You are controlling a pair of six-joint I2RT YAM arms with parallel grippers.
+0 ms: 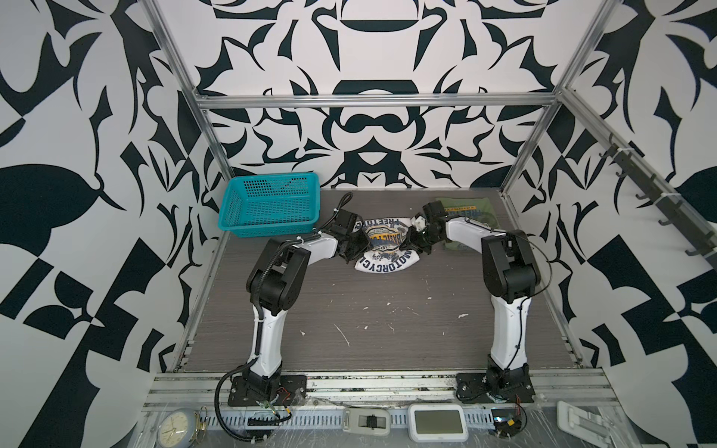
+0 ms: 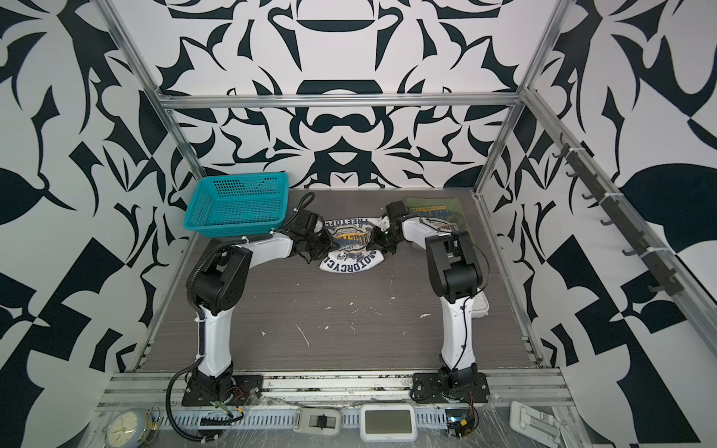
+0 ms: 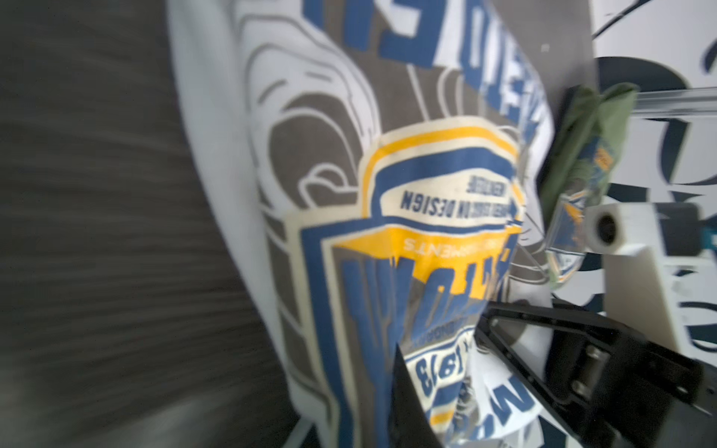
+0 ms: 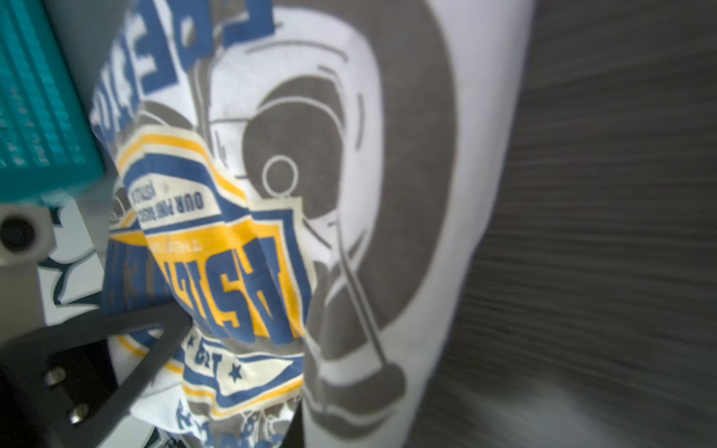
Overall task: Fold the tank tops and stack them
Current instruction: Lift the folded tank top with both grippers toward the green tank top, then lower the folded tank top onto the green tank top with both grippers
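The white tank top [image 1: 388, 260] [image 2: 351, 262], with a navy and yellow badge print, lies bunched at the middle back of the table in both top views. My left gripper [image 1: 356, 248] [image 2: 325, 248] pinches its left side and my right gripper [image 1: 412, 241] [image 2: 378, 242] is closing on its right side. In the left wrist view my left gripper [image 3: 442, 337] is shut on a gathered fold of the white tank top [image 3: 388, 194]. The right wrist view shows my right gripper [image 4: 240, 368] closing on the cloth [image 4: 388, 194] too. The olive green tank top [image 1: 471, 209] [image 2: 438, 211] [image 3: 582, 128] lies folded at the back right.
A teal mesh basket [image 1: 267, 205] [image 2: 236, 205] [image 4: 35, 97] stands at the back left, close to my left arm. A white flat object [image 2: 480, 306] lies by the right arm's elbow. A clock [image 1: 176, 428] and small devices sit on the front rail.
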